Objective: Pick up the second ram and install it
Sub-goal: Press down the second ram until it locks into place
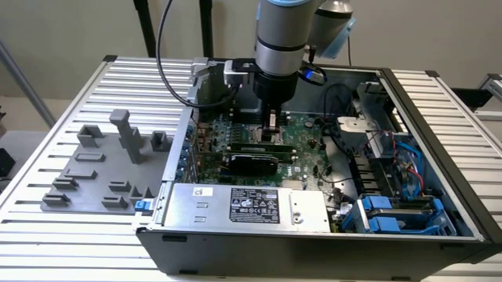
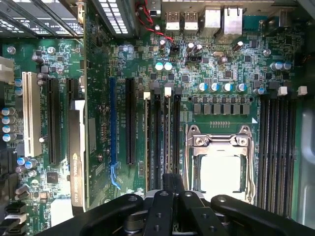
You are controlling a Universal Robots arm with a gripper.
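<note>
The gripper point(image 1: 271, 122) hangs low inside the open computer case point(image 1: 415, 117), right over the green motherboard point(image 1: 304, 134). In the wrist view the gripper point(image 2: 173, 184) is a dark block sitting above the row of long black memory slots point(image 2: 162, 137), just beside the square processor socket point(image 2: 220, 162). The gripper is narrow, but its own black body covers the spot at its tips. For that reason I cannot tell if the second ram is in the gripper or already down in a slot. More black slots point(image 2: 278, 147) run along the other side of the socket. A graphics card point(image 2: 76, 157) stands on edge further out, partly cut off. In the exterior view, a silver power supply point(image 1: 247, 205) hides the near part of the board. The case rests on a ribbed bench point(image 1: 141, 73), with a grey holder block point(image 1: 102, 176) on the exterior view's left.
</note>
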